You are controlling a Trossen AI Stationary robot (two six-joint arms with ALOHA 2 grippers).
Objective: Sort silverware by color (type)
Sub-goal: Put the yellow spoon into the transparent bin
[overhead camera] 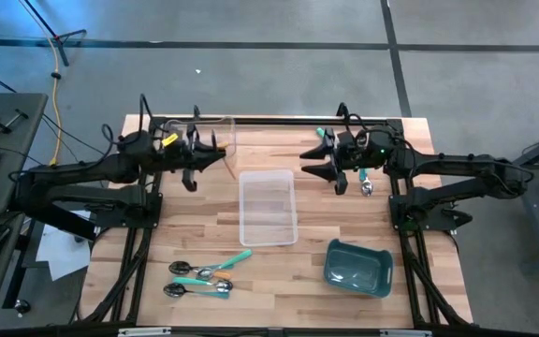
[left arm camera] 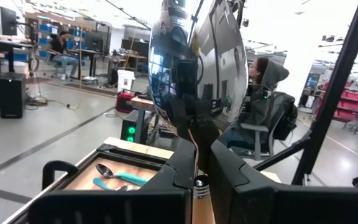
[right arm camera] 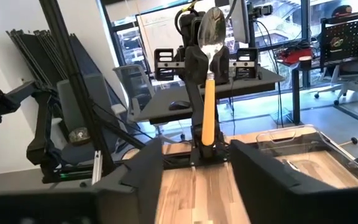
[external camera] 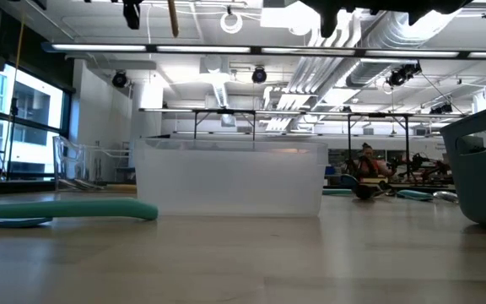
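We are watching an orange-handled spoon (right arm camera: 208, 93) that is standing roughly upright in the air, shiny bowl on top and slim handle running straight down. It is hanging well above the tabletop (overhead camera: 279, 271), toward the back left. The left tool (left arm camera: 201, 158) is holding it, pinched narrow at the neck, so the bowl is filling much of the left wrist view.

The right tool (right arm camera: 197, 165) is facing that spoon from across the back of the tabletop. Its fingers are standing partly apart with nothing between them. From the right tool, the spoon is lying straight ahead and apart from it, with its long axis crossing the line of approach. We are judging that this is what the coming move turns on. If a handover is meant, the right tool would be closing on the orange handle below the left tool's pinch. The left arm is plainly the nearer one, since it is already carrying the spoon.

Just beside the left tool, a clear tray (overhead camera: 223, 124) is sitting at the back edge, so a drop there looks equally possible to us. A second clear tray (overhead camera: 268, 236) is sitting mid-tabletop. Several teal-handled spoons (overhead camera: 204, 276) are lying near the front, and a teal bin (overhead camera: 358, 267) is sitting front right.
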